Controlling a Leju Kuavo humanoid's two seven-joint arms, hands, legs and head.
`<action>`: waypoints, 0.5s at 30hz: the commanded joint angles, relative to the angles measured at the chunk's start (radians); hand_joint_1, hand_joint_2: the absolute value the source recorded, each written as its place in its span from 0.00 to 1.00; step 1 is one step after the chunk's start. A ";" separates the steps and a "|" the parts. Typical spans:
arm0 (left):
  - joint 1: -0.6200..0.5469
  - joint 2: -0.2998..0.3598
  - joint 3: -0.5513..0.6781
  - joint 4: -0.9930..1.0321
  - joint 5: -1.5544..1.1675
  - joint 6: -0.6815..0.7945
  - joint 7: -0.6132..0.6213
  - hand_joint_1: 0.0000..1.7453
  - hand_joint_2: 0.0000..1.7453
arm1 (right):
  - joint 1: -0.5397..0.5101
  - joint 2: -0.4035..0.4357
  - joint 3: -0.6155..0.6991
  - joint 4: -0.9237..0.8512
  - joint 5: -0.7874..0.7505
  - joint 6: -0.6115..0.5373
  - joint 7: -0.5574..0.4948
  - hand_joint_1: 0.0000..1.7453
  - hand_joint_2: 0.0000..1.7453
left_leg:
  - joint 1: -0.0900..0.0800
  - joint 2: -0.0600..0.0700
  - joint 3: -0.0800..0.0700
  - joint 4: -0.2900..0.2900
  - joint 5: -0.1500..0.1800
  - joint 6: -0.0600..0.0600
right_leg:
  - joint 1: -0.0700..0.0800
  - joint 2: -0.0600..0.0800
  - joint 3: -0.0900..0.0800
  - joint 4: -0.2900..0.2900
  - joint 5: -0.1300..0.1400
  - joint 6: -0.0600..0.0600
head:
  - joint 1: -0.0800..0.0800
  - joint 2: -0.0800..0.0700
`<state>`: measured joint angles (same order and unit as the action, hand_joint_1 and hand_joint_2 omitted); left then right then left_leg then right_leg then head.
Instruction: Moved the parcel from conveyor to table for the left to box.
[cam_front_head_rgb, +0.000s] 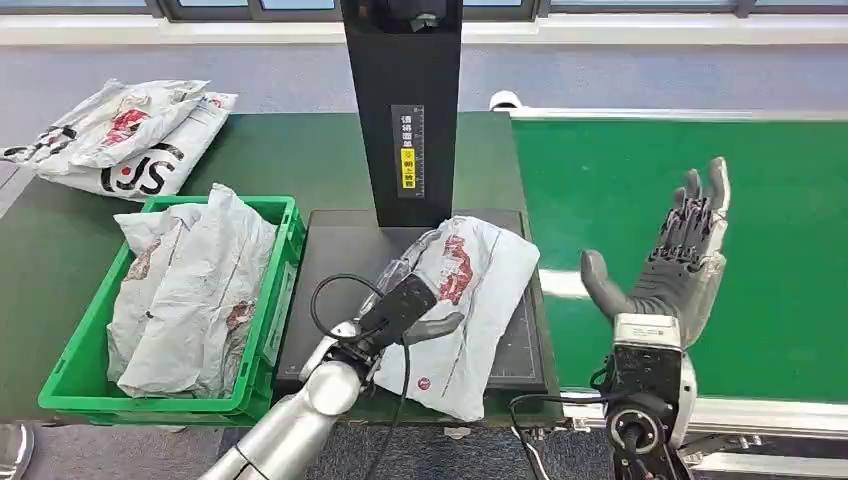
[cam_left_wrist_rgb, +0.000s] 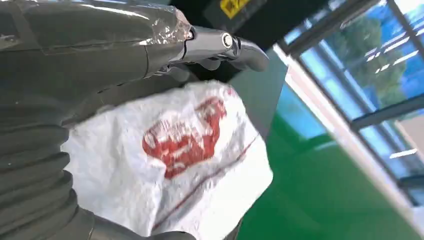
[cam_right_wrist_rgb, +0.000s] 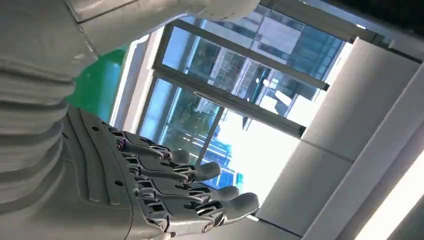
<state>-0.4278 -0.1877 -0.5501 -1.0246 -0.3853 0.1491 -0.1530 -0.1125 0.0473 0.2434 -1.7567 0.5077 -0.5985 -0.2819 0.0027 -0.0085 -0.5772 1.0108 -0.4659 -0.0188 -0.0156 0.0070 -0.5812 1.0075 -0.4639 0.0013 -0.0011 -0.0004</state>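
Conveyor (cam_front_head_rgb: 690, 200) — green belt, right side, running off to the right, parallel to the windows. Dark green table (cam_front_head_rgb: 290, 160) to its left. A black post (cam_front_head_rgb: 402, 110) stands on a black platform (cam_front_head_rgb: 330, 260) at table centre. Green crate (cam_front_head_rgb: 265, 330) on the table's left, near edge, holding grey mail bags (cam_front_head_rgb: 190, 290). More bags (cam_front_head_rgb: 130, 140) piled at the far left corner.

Parcel (cam_front_head_rgb: 475, 300) — white-grey bag with red print, lying on the platform's right half, near corner overhanging the front edge. Left hand (cam_front_head_rgb: 405, 315) rests on the parcel's left edge, thumb out over the bag; whether the fingers grip it, cannot tell.

Right hand (cam_front_head_rgb: 675, 270) raised over the belt, fingers straight and apart, holding nothing.
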 joint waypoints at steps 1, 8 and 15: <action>-0.125 -0.065 -0.113 0.273 0.010 -0.028 -0.012 0.00 1.00 | -0.066 0.026 0.025 0.104 -0.012 -0.008 0.003 0.00 1.00 | 0.001 0.001 0.001 -0.001 0.001 0.000 | 0.001 -0.001 0.002 -0.002 0.002 0.000 | 0.000 0.000; -0.140 -0.077 -0.127 0.316 0.006 -0.037 -0.002 0.00 1.00 | -0.072 0.036 0.029 0.104 -0.014 0.000 0.003 0.00 1.00 | 0.001 0.000 0.001 -0.001 0.000 0.000 | 0.001 0.000 0.002 -0.001 0.000 0.000 | 0.000 0.000; -0.171 -0.104 -0.150 0.431 -0.026 -0.001 -0.007 0.00 1.00 | -0.087 0.054 0.033 0.108 -0.005 0.008 0.007 0.00 1.00 | 0.001 0.001 0.001 -0.001 0.001 0.000 | 0.001 0.000 0.002 -0.002 0.001 -0.001 | 0.000 0.000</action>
<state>-0.5224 -0.2880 -0.6050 -0.7738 -0.3982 0.1319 -0.1625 -0.1527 0.0832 0.2594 -1.7174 0.5043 -0.5936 -0.2796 0.0027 -0.0088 -0.5776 1.0108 -0.4658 -0.0187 -0.0157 0.0070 -0.5812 1.0075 -0.4639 0.0013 -0.0011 0.0000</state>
